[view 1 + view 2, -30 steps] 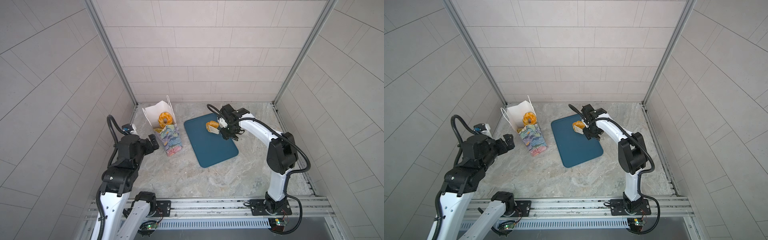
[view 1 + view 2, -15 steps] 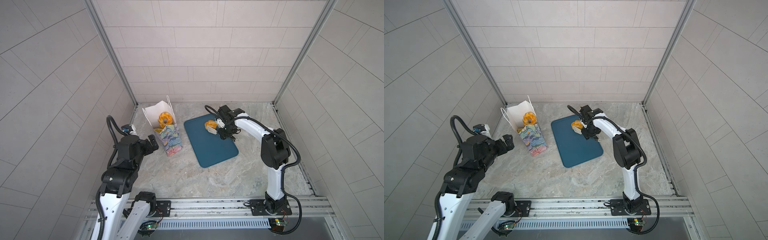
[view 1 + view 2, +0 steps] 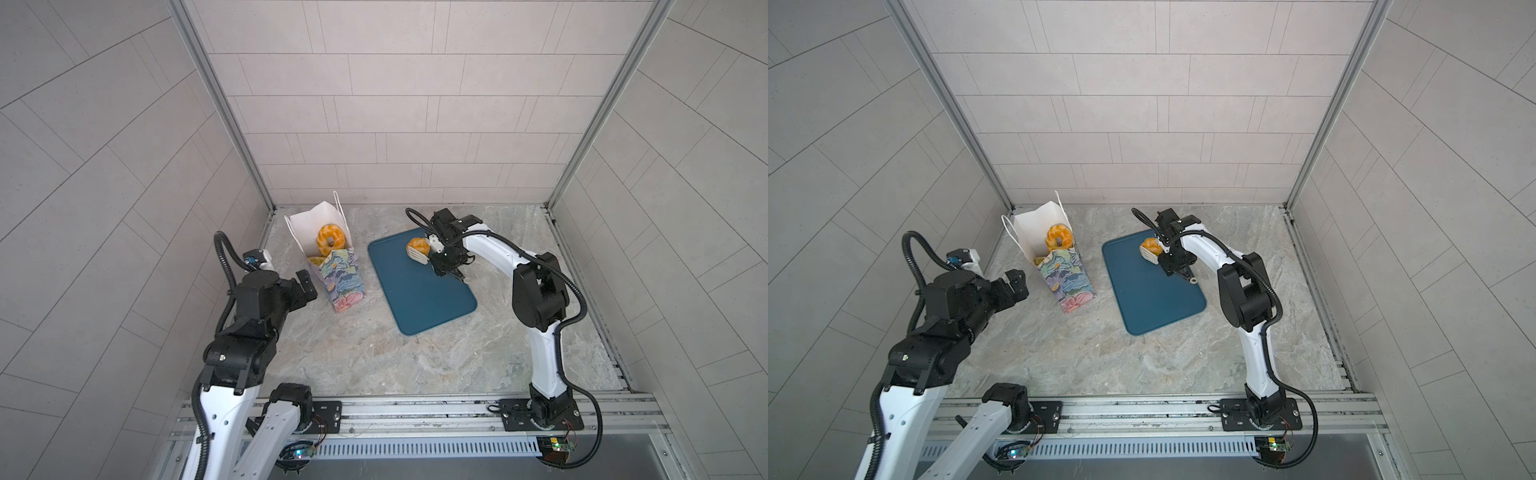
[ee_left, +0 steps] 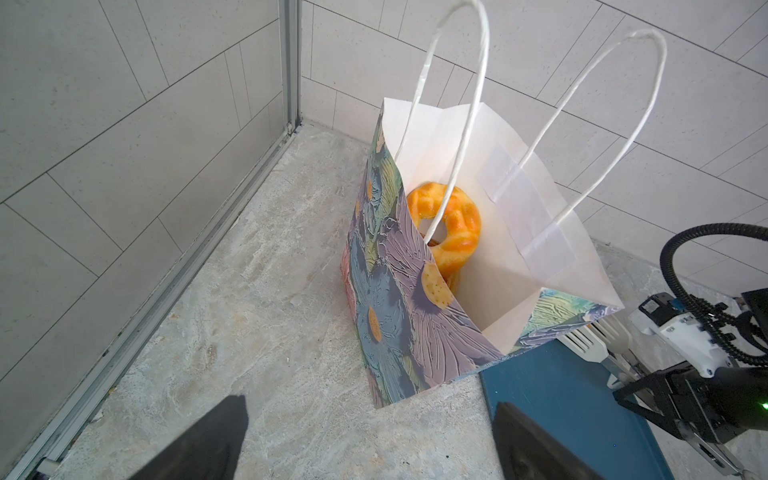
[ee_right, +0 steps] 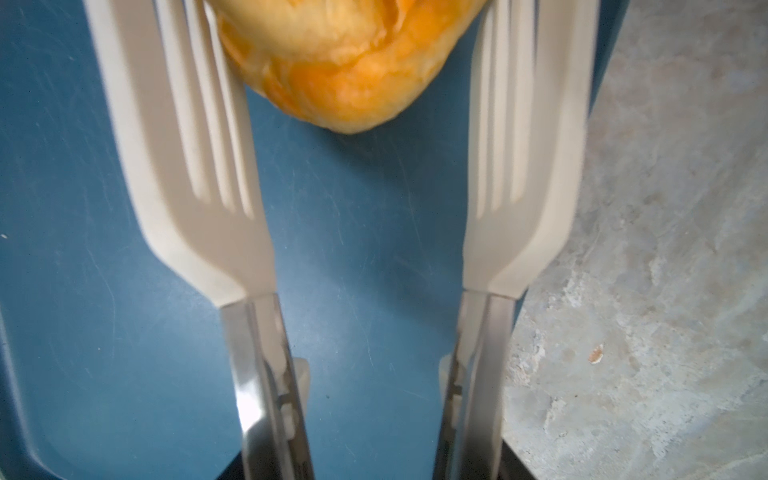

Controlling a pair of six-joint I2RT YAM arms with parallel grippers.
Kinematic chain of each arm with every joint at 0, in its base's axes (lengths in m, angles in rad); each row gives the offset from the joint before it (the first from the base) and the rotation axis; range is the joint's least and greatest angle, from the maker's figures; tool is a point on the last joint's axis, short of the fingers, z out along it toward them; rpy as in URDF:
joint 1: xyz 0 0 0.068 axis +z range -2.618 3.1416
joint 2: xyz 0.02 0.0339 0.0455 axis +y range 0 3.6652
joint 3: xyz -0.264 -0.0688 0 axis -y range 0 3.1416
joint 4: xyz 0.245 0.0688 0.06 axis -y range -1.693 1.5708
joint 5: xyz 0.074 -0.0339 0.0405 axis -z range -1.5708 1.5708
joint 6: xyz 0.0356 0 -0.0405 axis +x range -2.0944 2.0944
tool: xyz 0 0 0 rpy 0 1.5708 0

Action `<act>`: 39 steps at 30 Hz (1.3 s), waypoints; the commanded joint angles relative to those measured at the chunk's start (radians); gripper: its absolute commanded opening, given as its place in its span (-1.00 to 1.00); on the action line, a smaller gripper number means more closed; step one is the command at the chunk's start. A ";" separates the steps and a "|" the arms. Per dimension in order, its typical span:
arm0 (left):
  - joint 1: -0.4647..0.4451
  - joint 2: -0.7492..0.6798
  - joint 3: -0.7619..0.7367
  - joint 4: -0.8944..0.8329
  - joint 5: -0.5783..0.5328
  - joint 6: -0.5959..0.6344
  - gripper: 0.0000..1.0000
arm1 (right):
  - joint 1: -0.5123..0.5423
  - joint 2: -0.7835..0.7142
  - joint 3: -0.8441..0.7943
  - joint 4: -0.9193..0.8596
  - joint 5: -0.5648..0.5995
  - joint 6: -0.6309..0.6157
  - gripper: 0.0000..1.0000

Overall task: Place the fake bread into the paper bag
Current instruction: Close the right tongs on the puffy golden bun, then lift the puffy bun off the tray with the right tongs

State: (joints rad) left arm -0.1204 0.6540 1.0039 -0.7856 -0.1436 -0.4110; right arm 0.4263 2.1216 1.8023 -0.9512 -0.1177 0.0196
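Note:
A golden fake bread (image 3: 417, 246) (image 3: 1151, 245) (image 5: 345, 62) sits between the white slotted blades of the tongs (image 3: 417, 254) (image 5: 187, 166) over the far end of the teal tray (image 3: 419, 295). My right gripper (image 3: 440, 262) (image 3: 1169, 262) (image 5: 374, 473) is shut on the tongs' metal arms. The floral paper bag (image 3: 340, 278) (image 3: 1065, 278) (image 4: 395, 299) stands open to the tray's left. A ring-shaped bread (image 3: 330, 239) (image 4: 453, 224) leans inside it, over another yellow piece (image 3: 316, 261). My left gripper (image 3: 305, 284) (image 3: 1015, 284) (image 4: 368, 403) is open and holds nothing, close to the bag's left side.
The cell's tiled walls and metal corner posts (image 3: 257, 195) stand close behind the bag. The bag's white cord handles (image 4: 449, 124) stick up over its mouth. The tray (image 3: 1150, 299) lies at an angle on the marble floor (image 3: 374, 353).
The right arm has drawn in and carried the tongs with the bread slightly to the left, toward the bag. The left arm and the bag have not moved.

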 commanded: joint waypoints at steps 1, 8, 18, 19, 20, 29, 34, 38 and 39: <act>-0.005 -0.008 -0.009 -0.018 -0.020 -0.002 1.00 | 0.008 0.018 0.030 -0.019 0.003 0.008 0.20; -0.005 -0.009 -0.008 -0.018 -0.021 -0.002 1.00 | 0.011 0.039 0.064 -0.053 0.006 0.013 0.06; -0.004 -0.012 -0.002 -0.018 -0.034 0.001 1.00 | 0.011 0.010 0.048 -0.081 -0.020 -0.004 -0.21; -0.004 -0.013 0.001 -0.018 -0.035 0.003 1.00 | 0.010 0.005 0.044 -0.083 -0.025 -0.004 -0.24; -0.005 -0.014 0.000 -0.017 -0.035 0.003 1.00 | 0.011 -0.003 0.038 -0.081 -0.031 -0.005 -0.28; -0.005 -0.028 0.002 -0.017 -0.044 0.000 1.00 | -0.001 -0.087 -0.035 -0.057 -0.061 -0.006 -0.41; -0.005 -0.037 -0.008 0.001 -0.052 -0.006 1.00 | -0.007 -0.140 -0.071 -0.040 -0.081 0.003 -0.41; -0.005 -0.030 0.002 0.005 -0.046 -0.012 1.00 | -0.005 -0.180 -0.096 -0.032 -0.104 0.010 -0.41; -0.004 -0.028 0.004 0.008 -0.046 -0.011 1.00 | -0.005 -0.191 -0.106 -0.028 -0.105 0.012 -0.41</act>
State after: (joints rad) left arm -0.1204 0.6262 1.0035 -0.7910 -0.1703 -0.4114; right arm 0.4240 1.9995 1.7088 -0.9905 -0.2001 0.0277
